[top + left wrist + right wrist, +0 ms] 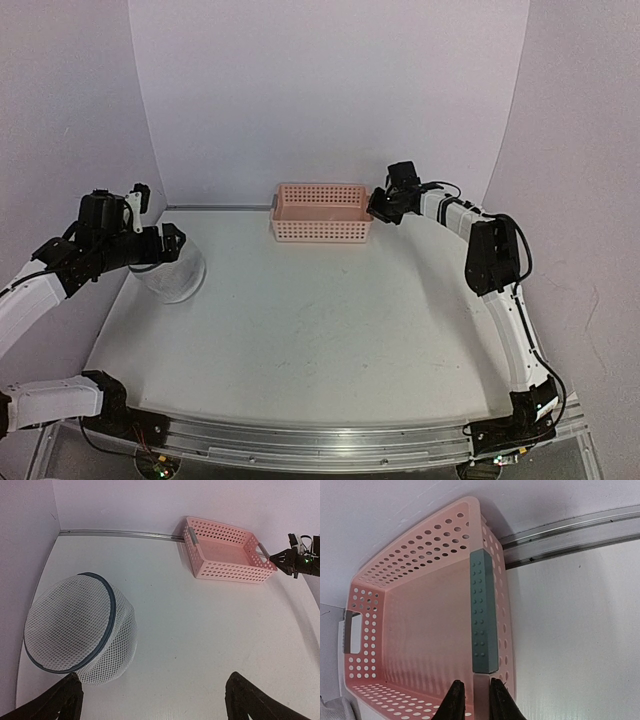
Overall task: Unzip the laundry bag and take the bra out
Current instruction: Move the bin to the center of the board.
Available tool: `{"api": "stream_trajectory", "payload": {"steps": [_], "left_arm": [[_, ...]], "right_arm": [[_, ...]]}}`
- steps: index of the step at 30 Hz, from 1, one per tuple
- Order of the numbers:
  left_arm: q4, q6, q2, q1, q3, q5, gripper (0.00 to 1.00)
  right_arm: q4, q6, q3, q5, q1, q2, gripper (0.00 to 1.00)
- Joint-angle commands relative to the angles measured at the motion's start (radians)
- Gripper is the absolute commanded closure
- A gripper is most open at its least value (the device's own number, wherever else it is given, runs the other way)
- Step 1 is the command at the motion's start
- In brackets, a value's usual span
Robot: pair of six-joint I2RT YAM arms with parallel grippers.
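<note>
While astride basket (420,560) rim, right tool (481,690).

Bright, even overhead light; faint soft shadows; sharp focus; wrist views slightly bowed.

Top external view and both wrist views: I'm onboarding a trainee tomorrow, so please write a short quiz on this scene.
1. True or false: the pink perforated plastic basket lies upside down.
2. Which gripper hovers by the round white mesh laundry bag?
3. The fingers of the right gripper straddle: A) the basket's rim; B) the mesh bag; C) nothing.
Key: 1 false; 2 the left gripper, jaws wide; 3 A.
</note>
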Motion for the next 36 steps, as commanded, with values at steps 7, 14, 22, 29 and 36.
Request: {"api": "stream_trajectory", "payload": {"steps": [7, 14, 22, 29, 36], "left_arm": [[0.019, 0.008, -0.023, -0.004, 0.008, -0.023, 0.0], [0.019, 0.011, -0.023, -0.004, 0.008, -0.026, 0.0], [0.019, 0.011, -0.021, -0.004, 0.008, -0.023, 0.0], [0.019, 0.011, -0.023, -0.004, 0.008, -0.02, 0.0], [0.019, 0.009, -0.021, -0.004, 0.008, -0.017, 0.0]], "right_arm": [[0.044, -0.005, -0.003, -0.007, 0.005, -0.004, 1.0], [0.091, -0.005, -0.146, -0.001, 0.005, -0.101, 1.0], [0.204, 0.008, -0.429, 0.01, 0.006, -0.304, 1.0], [0.341, 0.041, -0.741, 0.003, 0.008, -0.484, 1.0], [0.453, 0.076, -1.041, 0.009, 0.017, -0.652, 1.0]]}}
